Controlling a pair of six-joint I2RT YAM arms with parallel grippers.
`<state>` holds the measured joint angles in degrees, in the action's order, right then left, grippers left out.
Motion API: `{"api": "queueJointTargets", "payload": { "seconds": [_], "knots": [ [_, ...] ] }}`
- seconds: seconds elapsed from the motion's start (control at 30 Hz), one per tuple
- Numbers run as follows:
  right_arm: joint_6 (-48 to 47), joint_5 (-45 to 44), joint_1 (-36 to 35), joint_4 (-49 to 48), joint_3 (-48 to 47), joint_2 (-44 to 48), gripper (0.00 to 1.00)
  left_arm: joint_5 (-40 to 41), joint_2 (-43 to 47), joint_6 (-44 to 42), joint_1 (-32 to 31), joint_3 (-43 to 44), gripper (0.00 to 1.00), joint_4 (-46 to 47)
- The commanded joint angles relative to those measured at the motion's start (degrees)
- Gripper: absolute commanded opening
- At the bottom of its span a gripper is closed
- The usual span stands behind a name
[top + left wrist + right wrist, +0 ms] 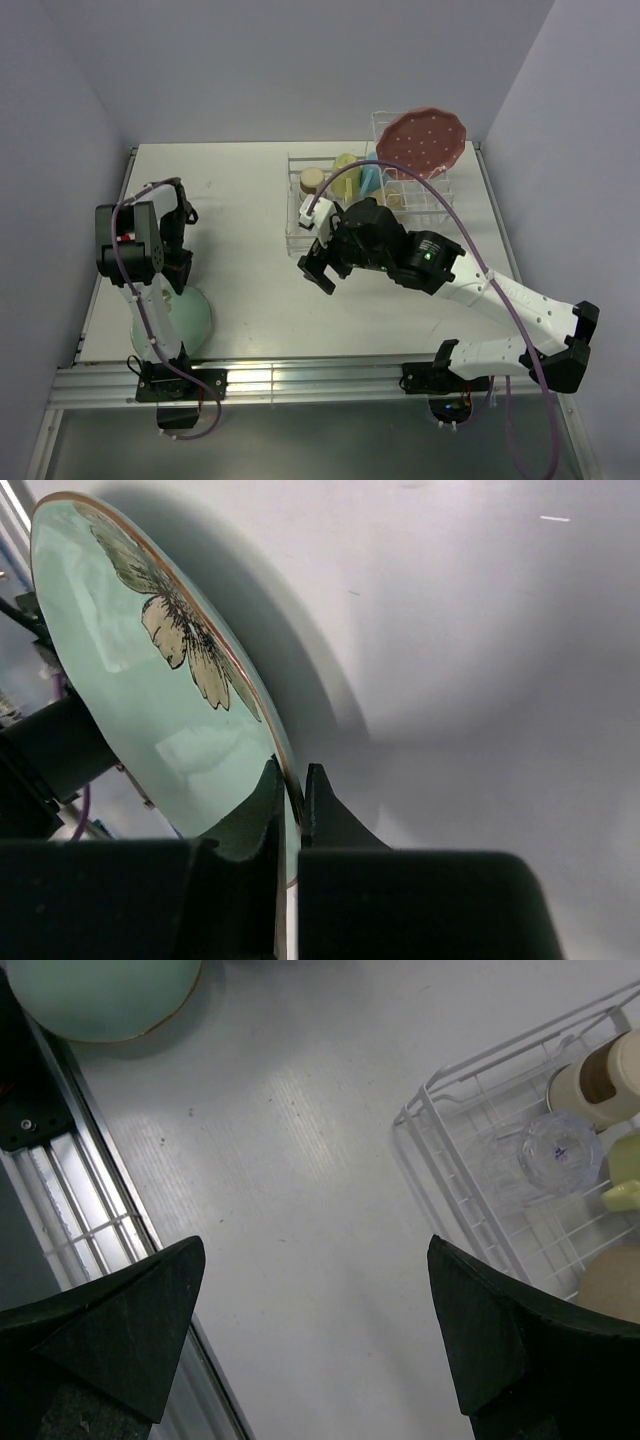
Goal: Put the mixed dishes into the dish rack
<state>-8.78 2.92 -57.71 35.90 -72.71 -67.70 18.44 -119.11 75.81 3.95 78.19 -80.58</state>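
- Top view: the mint-green plate [195, 318] lies at the near-left corner of the white table [240, 210], close to the front edge and well apart from the dish rack [297, 215].
- The left gripper [178, 283] reaches down onto the plate's far rim. The arm hides the fingers here, so this view does not show how the jaws stand.
- The rack sits at the far right of the table. The pink scalloped white-dotted plate [422, 143] stands upright in its tall slots. The small metallic-tan cup [312, 180], yellow-green mug [347, 163] and light-blue mug [371, 179] sit in the low basket.
- The right gripper [318, 272] hovers just in front of the rack with its jaws spread wide.
- Left wrist view: the jaws are clamped together on the mint-green plate's rim. One finger [262, 810] presses the glossy green face and the other presses the underside.
- The plate is pale green with a thin brown rim line. A cream flower with dark outlines is painted near its edge. It casts a soft shadow on the table.
- Right wrist view: both fingers stand far apart with only bare table between them. They grip nothing.
- The green plate shows at the upper left beside the metal rail [90, 1220]. At the right, the clear glass [558, 1150] sits in the rack's corner next to the tan cup.
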Motion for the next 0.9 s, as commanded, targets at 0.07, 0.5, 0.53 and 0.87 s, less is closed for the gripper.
{"api": "queueJointTargets", "payload": {
  "seconds": [0.07,0.5,0.53,0.87],
  "knots": [
    [2.2,-4.7,-0.2,-2.5,-4.2,-1.5,1.00,-10.7,5.6,-2.5,-0.4,12.6,0.00,9.2],
    [3.9,2.3,-0.1,-2.7,-29.0,-23.7,1.00,-18.8,34.3,0.4,-2.0,11.3,0.00,8.9],
    [5.9,2.8,-0.1,-2.2,-33.3,-25.4,1.00,-18.8,35.3,0.6,-1.9,10.4,0.00,7.6],
    [12.3,6.6,-0.9,-7.1,-42.2,-36.4,1.00,-18.0,43.6,0.8,-1.9,9.8,0.00,4.3]
  ]
}}
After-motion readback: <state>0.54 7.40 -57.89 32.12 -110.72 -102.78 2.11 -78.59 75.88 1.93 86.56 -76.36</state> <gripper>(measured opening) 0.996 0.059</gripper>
